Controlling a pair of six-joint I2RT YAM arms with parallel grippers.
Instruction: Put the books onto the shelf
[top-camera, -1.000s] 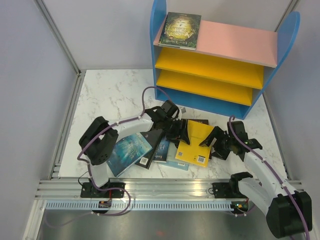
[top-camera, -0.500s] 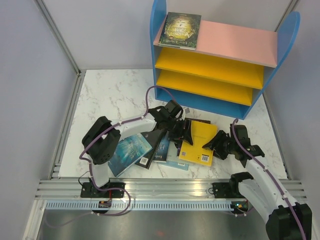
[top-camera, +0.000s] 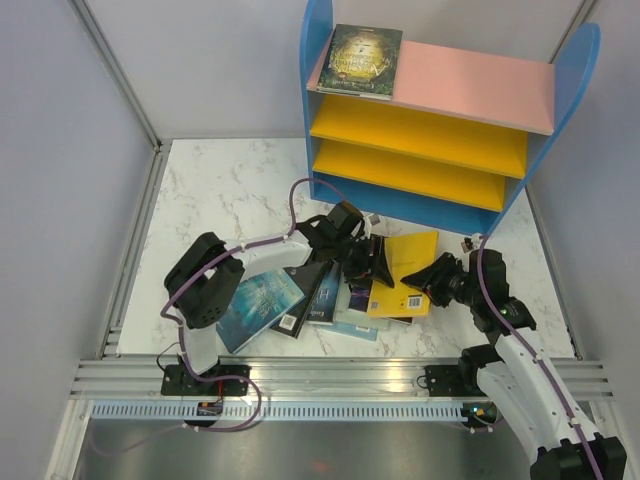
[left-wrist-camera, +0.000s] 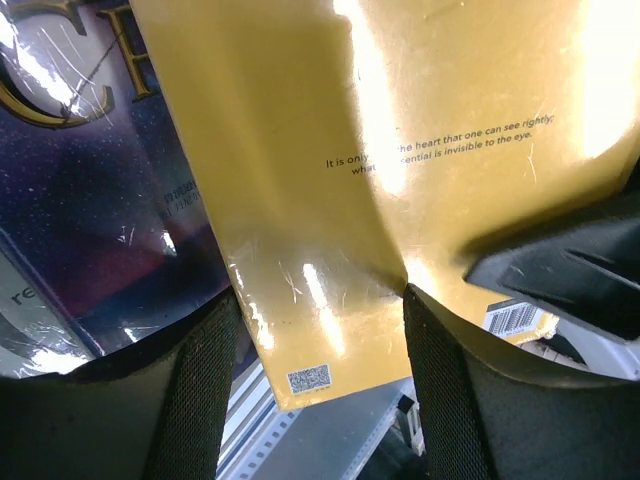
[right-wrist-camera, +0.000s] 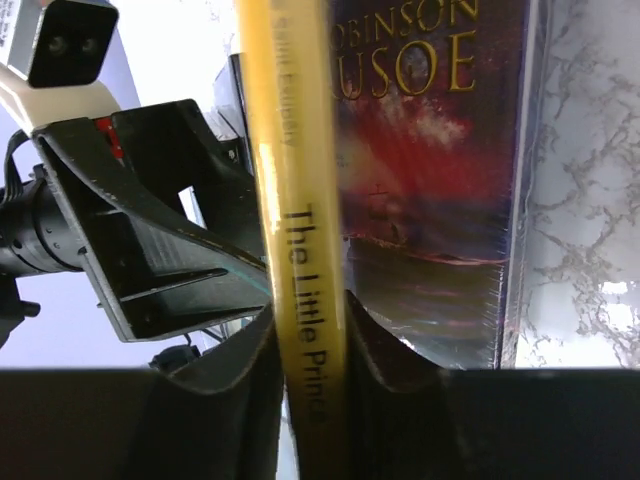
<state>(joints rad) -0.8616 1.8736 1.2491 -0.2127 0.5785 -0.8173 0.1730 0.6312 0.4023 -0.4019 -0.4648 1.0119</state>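
Observation:
The yellow book (top-camera: 408, 268) stands tilted up off the pile in front of the shelf (top-camera: 430, 200). My right gripper (top-camera: 436, 276) is shut on its spine (right-wrist-camera: 290, 150), both fingers pressed against it. My left gripper (top-camera: 372, 262) is at the book's other side, open. In the left wrist view the yellow back cover (left-wrist-camera: 400, 130) lies between the wide-apart fingers (left-wrist-camera: 205, 390) and touches the right one. A dark purple-blue book (right-wrist-camera: 430, 170) lies flat beneath. A green-gold book (top-camera: 360, 60) lies on the pink top board (top-camera: 470, 80).
A teal book (top-camera: 255, 303), a black book (top-camera: 305, 295) and a pale blue one (top-camera: 355, 328) lie fanned on the marble table (top-camera: 220, 200) left of the grippers. The two yellow shelf boards (top-camera: 420, 130) hold nothing. A metal rail (top-camera: 300, 375) runs along the near edge.
My right gripper has closed on the yellow book's spine and moved up and left. The book has tipped up toward the shelf. My left gripper has barely moved.

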